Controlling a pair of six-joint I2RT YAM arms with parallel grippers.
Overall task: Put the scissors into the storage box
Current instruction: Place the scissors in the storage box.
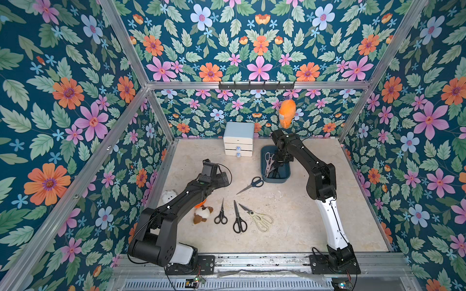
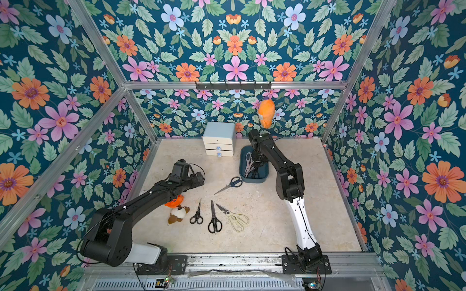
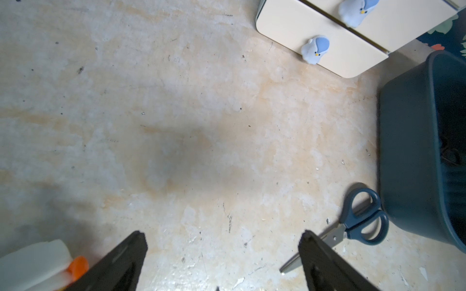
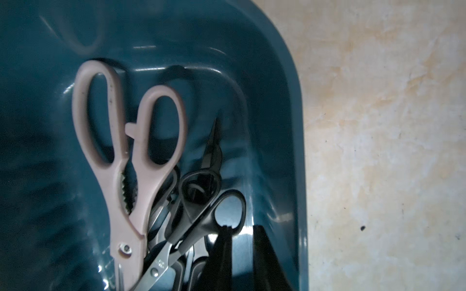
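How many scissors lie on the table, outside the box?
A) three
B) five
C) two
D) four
D: outside the box, the table holds a blue pair, a small black pair, a larger black pair and cream shears.

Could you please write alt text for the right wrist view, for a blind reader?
Pinkish-beige kitchen shears and several black-handled scissors lie piled in the teal storage box on a pale table; the jaws of the right gripper hover slightly apart over them.
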